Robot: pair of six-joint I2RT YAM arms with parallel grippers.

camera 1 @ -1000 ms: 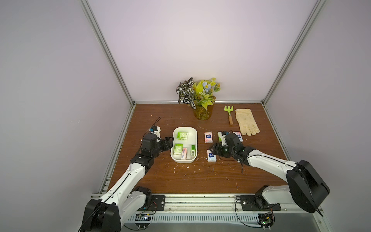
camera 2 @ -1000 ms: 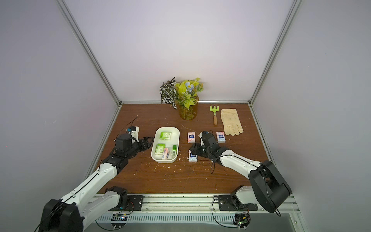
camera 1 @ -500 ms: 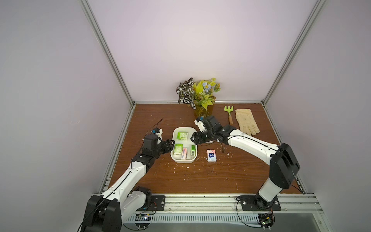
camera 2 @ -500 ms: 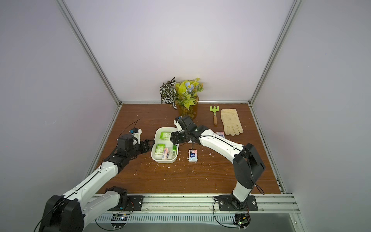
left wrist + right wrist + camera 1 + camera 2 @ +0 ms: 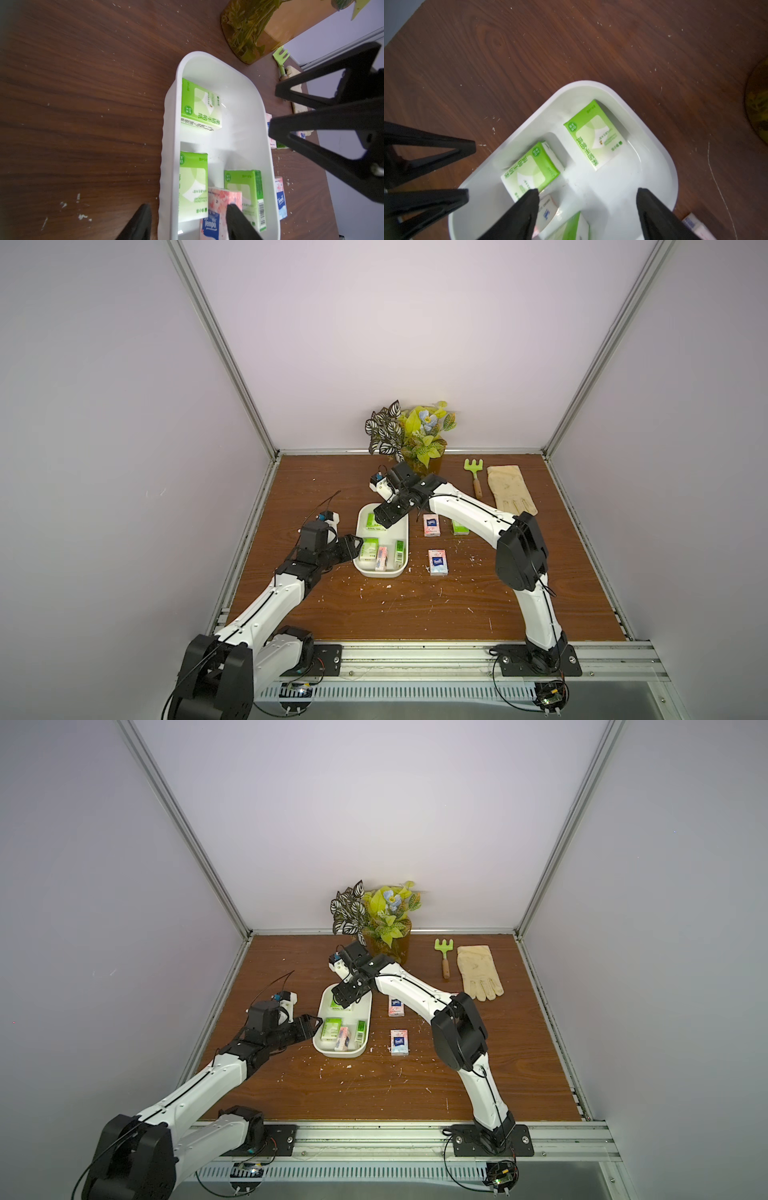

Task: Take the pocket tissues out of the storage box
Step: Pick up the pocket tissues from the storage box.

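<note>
Fingers (image 5: 525, 212) of the right gripper (image 5: 587, 190) gape empty over the box (image 5: 656, 151); left gripper (image 5: 188, 205), parted and empty, straddles its wall, clear only from its wrist view.

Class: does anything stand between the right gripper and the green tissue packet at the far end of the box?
Nothing visible does. The right gripper hangs open over the box; the green packet lies flat and uncovered.

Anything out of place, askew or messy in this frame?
Mildly. In the storage box, the pink packet leans on edge and one green packet stands on its side by the wall. White flecks litter the table.
</note>
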